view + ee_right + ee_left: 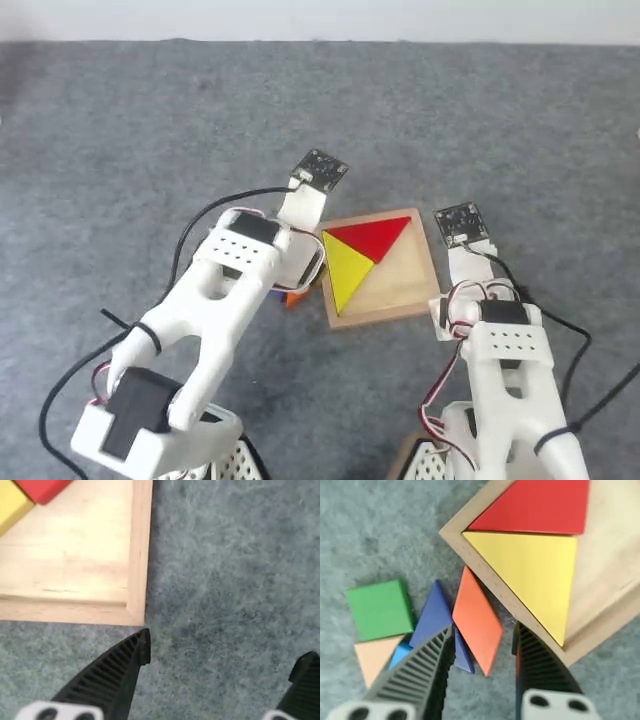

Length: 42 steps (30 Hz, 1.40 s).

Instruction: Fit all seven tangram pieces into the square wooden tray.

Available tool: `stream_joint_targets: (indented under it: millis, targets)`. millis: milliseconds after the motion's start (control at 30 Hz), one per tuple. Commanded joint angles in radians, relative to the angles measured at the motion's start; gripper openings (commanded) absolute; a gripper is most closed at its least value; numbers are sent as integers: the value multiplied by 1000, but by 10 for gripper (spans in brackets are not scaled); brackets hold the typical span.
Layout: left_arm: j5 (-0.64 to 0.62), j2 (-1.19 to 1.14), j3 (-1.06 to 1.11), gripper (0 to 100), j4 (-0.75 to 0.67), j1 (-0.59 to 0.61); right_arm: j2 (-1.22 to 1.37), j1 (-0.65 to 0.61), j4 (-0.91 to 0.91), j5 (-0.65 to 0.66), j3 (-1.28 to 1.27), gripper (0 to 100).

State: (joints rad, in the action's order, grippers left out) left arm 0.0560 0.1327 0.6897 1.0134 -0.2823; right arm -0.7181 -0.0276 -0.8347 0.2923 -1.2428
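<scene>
Left wrist view — orange parallelogram (pixel 477 622) beside tray (pixel 451 532) | blue triangle (pixel 434 615) adjacent

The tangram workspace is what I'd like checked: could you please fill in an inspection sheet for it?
Surface: grey mat, flat, covering the table.
Job's things: wooden tray holds the red triangle and the yellow triangle, side by side; the rest of the tray floor is bare. Loose on the mat beside the tray: orange parallelogram, dark blue triangle, green square, tan triangle, light blue piece, partly hidden.
Clutter: nothing seen.
Grippers: left gripper open, over the orange parallelogram; right gripper open, over the mat by a tray corner.
Cables: black cables loop from both arms, clear of the tray.
Surroundings: pale strip beyond the mat.
</scene>
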Motion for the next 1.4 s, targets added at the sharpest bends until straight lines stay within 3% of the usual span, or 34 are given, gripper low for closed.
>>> stream_joint_targets:
  millis: [0,167,267,367,667,967,1067,1267,1367]
  targets:
    - [-49,5,13,196,-32,2,-19,-1,8,12,5,434]
    - [-86,-40,36,271,-37,9,-19,-1,8,12,3,434]
    - [-86,-144,16,272,-72,9,-19,-1,8,12,2,434]
    - [-84,-224,-65,273,-21,15,-19,-2,8,12,-11,434]
    - [-43,-318,-177,272,41,153,-19,-2,10,14,-11,434]
    - [-55,-132,-182,272,120,-32,-19,-2,16,14,-9,434]
    - [-61,-91,-176,263,120,-28,-19,-2,15,14,-9,434]
    - [-29,-34,-202,242,150,104,-19,-2,10,14,-11,434]
    - [-15,-38,-179,242,176,75,-19,-4,13,14,-11,434]
